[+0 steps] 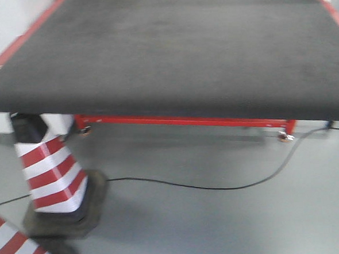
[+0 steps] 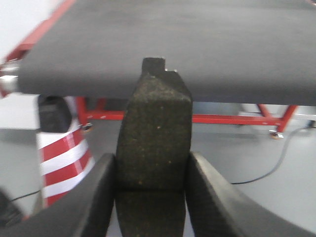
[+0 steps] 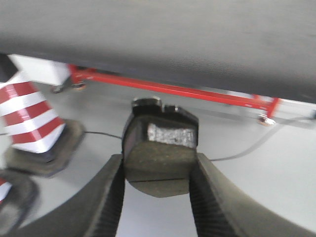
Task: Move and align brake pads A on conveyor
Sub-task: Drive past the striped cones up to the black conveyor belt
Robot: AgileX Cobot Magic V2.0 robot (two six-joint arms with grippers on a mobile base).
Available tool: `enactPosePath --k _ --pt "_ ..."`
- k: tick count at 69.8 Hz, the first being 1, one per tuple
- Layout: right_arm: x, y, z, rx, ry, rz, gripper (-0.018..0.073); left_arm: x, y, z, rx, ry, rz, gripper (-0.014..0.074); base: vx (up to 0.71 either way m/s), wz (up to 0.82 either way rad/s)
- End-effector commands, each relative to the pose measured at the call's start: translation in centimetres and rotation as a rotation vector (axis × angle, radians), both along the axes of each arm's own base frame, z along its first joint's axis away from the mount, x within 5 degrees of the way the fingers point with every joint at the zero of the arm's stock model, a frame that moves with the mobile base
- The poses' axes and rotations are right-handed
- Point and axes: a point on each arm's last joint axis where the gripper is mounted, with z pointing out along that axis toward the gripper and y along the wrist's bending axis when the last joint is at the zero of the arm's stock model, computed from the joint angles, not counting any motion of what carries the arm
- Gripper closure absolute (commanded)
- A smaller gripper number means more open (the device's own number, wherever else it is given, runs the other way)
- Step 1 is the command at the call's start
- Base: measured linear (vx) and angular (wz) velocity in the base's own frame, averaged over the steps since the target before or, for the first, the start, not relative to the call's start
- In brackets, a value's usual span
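Note:
The conveyor (image 1: 170, 52) is a wide dark charcoal belt with red edge stripes, filling the upper half of the front view; no pad lies on the stretch I see. My left gripper (image 2: 153, 170) is shut on a dark grey brake pad (image 2: 155, 128), held lengthwise with its end tab pointing at the conveyor (image 2: 173, 44). In the right wrist view my right gripper (image 3: 159, 170) is shut on another brake pad (image 3: 160, 148), tilted, with a light speckled patch on its face, in front of the conveyor's (image 3: 163, 29) near edge. Neither gripper shows in the front view.
A red and white striped cone (image 1: 48, 169) on a black base stands on the grey floor at the belt's near left corner, with a second one (image 1: 16, 248) closer. A black cable (image 1: 219, 187) runs across the floor. The red frame (image 1: 186, 120) and a caster (image 1: 285, 136) sit under the belt.

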Motion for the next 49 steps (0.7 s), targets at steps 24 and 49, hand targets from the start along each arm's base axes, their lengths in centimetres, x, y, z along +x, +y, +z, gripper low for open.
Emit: enactPosePath --k 24,49 --pt "0.33 0.02 1.55 0.003 -0.106 0.003 0.0564 0.28 -0.05 1.61 -0.027 -0.105 0.002 0.0602 0.06 -0.43" --pt "0.32 0.04 1.55 0.005 -0.106 0.003 0.0564 0.28 -0.05 1.61 -0.027 -0.105 0.002 0.0602 0.16 -0.11"
